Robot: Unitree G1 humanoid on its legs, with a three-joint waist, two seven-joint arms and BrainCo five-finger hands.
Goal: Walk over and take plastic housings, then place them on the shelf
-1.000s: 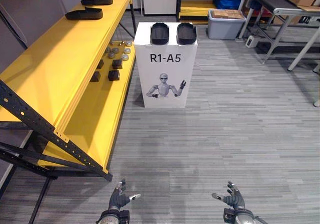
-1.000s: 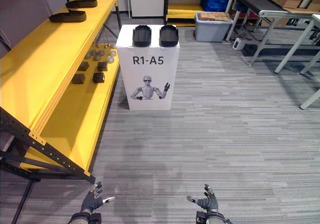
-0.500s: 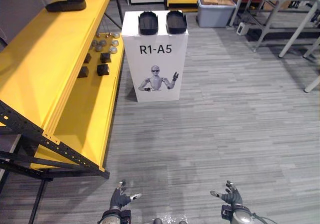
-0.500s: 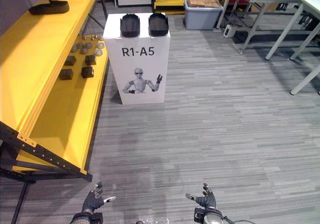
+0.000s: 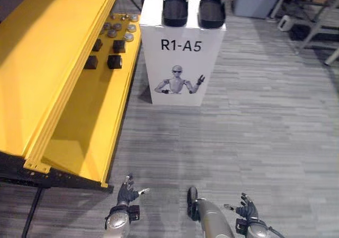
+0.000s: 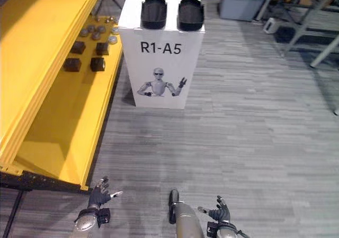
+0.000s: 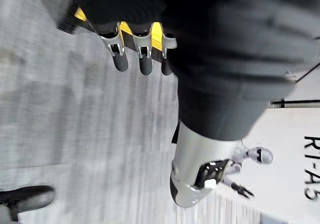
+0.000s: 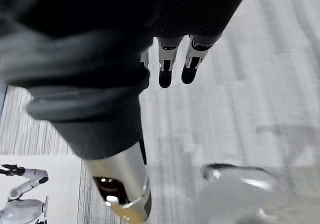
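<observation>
Black housings (image 5: pixel 175 9) sit side by side on the white stand (image 5: pixel 180 63) beside the yellow shelf (image 5: pixel 53 63); your left hand (image 5: pixel 126 194) and right hand (image 5: pixel 247 211) hang spread and empty.

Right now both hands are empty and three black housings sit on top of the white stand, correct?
No, two black housings sit on top of the white stand, not three; the left eye view shows it. The left hand and right hand are empty.
</observation>
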